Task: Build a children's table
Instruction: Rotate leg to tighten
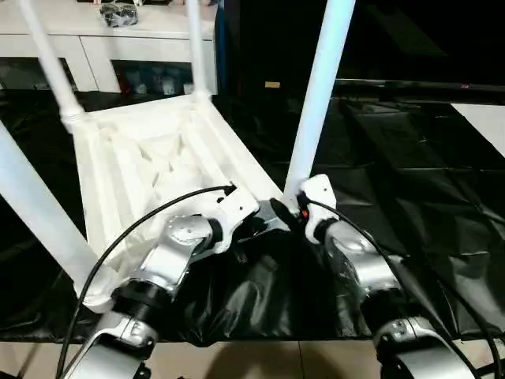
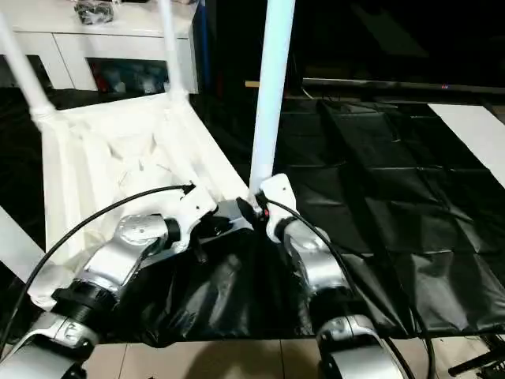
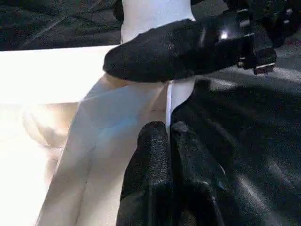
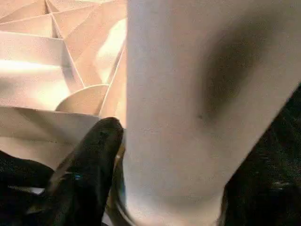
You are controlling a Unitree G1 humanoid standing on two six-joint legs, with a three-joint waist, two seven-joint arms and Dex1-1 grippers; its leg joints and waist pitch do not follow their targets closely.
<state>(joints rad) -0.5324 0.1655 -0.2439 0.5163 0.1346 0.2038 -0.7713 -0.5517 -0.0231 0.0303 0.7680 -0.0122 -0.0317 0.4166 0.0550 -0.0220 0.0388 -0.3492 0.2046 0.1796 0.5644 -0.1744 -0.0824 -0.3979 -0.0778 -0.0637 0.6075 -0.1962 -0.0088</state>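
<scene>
the children's table [image 1: 150, 170] lies upside down on a black sheet [image 1: 410, 197], its x-ribbed underside facing up, and four white legs rise from its corner sockets. one leg [image 1: 319, 95] stands at the corner nearest the robot's right arm, another [image 1: 47, 59] at the far left corner, a third [image 1: 197, 47] at the far right corner, and a fourth [image 1: 39, 213] slants up at the near left corner. the right end effector [image 1: 298, 207] sits at the base of the near right leg, its two black fingers set on either side of the flared end and clamped against it; in the right wrist view one finger [image 4: 87, 165] presses the leg's side just above the socket. the left end effector [image 1: 272, 217] reaches in from the left beside that same corner, its fingers [image 3: 155, 179] closed on the tabletop's thin edge beside the socket. a white cabinet [image 1: 118, 39] stands behind the table, with a small dark object [image 1: 120, 13] on top.
</scene>
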